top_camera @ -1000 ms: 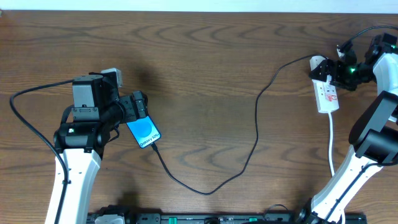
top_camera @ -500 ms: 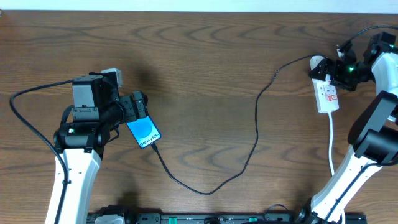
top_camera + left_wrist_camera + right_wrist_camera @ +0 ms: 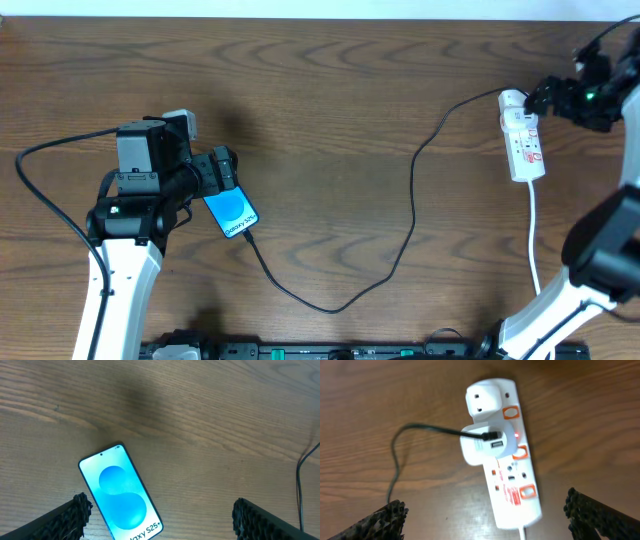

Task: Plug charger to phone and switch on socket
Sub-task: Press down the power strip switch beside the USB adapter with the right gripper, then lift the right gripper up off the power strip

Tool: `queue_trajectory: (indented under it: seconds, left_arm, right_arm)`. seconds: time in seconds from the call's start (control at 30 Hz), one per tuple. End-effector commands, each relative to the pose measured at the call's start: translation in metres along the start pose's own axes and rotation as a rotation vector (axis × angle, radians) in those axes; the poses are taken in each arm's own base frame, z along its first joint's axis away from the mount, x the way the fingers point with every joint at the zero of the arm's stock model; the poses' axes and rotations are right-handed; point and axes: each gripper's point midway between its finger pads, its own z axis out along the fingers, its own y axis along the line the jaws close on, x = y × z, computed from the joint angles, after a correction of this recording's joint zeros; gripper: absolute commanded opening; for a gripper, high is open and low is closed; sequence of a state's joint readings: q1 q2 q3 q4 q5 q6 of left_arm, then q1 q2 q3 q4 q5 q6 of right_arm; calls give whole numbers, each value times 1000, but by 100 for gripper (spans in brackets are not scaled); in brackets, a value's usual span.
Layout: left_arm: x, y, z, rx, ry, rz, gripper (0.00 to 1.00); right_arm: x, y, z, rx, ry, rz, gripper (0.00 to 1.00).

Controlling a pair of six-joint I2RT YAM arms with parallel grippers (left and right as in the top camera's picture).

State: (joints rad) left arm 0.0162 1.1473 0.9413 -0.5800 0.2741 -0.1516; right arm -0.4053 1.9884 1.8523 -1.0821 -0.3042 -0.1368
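Observation:
The phone (image 3: 231, 211) lies on the wooden table with its blue screen up; it also shows in the left wrist view (image 3: 120, 494). My left gripper (image 3: 224, 175) hovers over its top end, open and empty (image 3: 160, 520). The charger, a thin black cable (image 3: 413, 200), runs from the phone's lower edge in a long loop to a white adapter (image 3: 482, 445) plugged into the socket strip (image 3: 523, 142). A small red light (image 3: 516, 435) glows on the strip (image 3: 512, 477). My right gripper (image 3: 542, 97) is open and empty (image 3: 490, 520), just right of the strip's top end.
The strip's white cord (image 3: 533, 225) runs down toward the right arm's base. A black cable (image 3: 40, 200) loops at the left of the left arm. The black charger cable crosses the middle of the table.
My right gripper has drawn back up and to the right, off the strip's top end. The left arm, phone and cable have not moved.

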Motion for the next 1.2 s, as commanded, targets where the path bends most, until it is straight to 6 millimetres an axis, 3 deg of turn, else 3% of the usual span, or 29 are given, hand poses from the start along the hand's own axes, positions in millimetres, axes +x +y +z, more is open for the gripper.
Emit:
queue_trajectory:
  seconds: [0.0,0.07,0.23,0.57,1.17]
  left_arm:
    - [-5,0,-3,-9,-15,25,93]
    - [-5,0,-3,-9,-15,25,93]
    - [-5,0,-3,-9,-15,25,93]
    - [-5,0,-3,-9,-15,25,93]
    - [-5,0,-3,-9,-15,25,93]
  right_arm:
    - [-2,-3,-37,78,-52,44,99]
    - [3,-7,-53,130,-58,79,99]
    - [17,-8,-69,172,-32,142,99]
    - [34,-5,-69,168,32,198,99]
    - [34,-5,-69,168,29,197,99]
